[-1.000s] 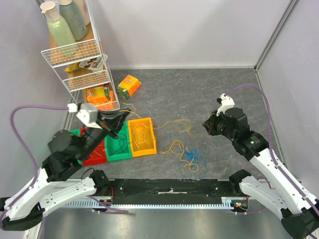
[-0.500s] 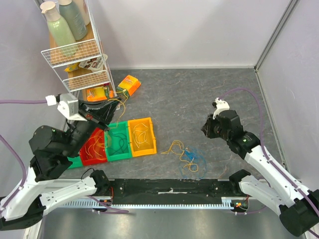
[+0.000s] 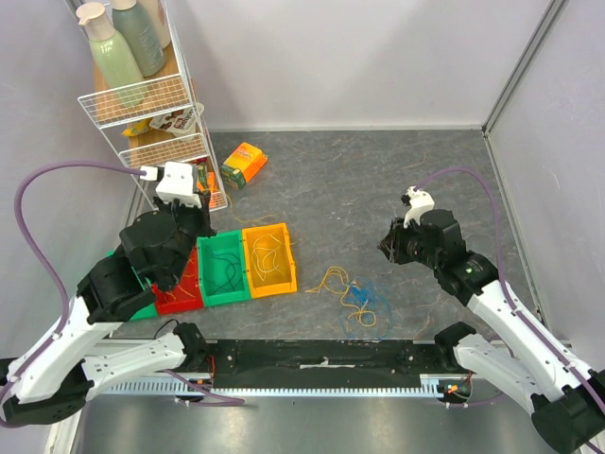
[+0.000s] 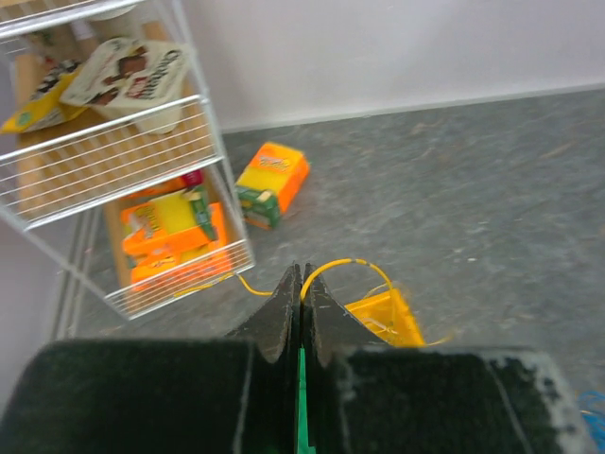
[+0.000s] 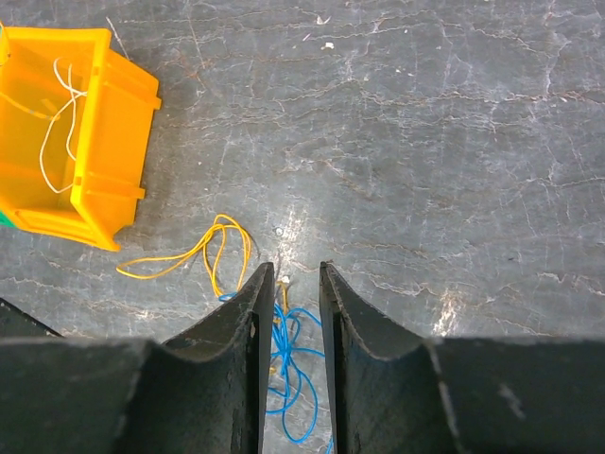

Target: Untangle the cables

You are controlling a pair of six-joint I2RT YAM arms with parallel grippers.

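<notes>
My left gripper (image 4: 302, 270) is shut on a thin yellow cable (image 4: 349, 260) that arcs from its tips down toward the yellow bin (image 4: 383, 317). In the top view this gripper (image 3: 200, 196) is raised above the bins, near the wire rack. A small tangle of yellow and blue cables (image 3: 354, 298) lies on the table right of the bins. My right gripper (image 5: 296, 274) is open and empty, well above the table, behind and to the right of the blue cable (image 5: 295, 374) and the yellow loop (image 5: 223, 248). It also shows in the top view (image 3: 386, 248).
Yellow (image 3: 267, 260), green (image 3: 222, 270) and red (image 3: 180, 288) bins stand in a row with cables inside. A white wire rack (image 3: 151, 123) with bottles and packets stands at the back left. An orange-green carton (image 3: 244, 164) lies beside it.
My left arm has swung from over the bins back toward the rack, with the yellow cable in its jaws. My right gripper has dropped slightly toward the cable tangle.
</notes>
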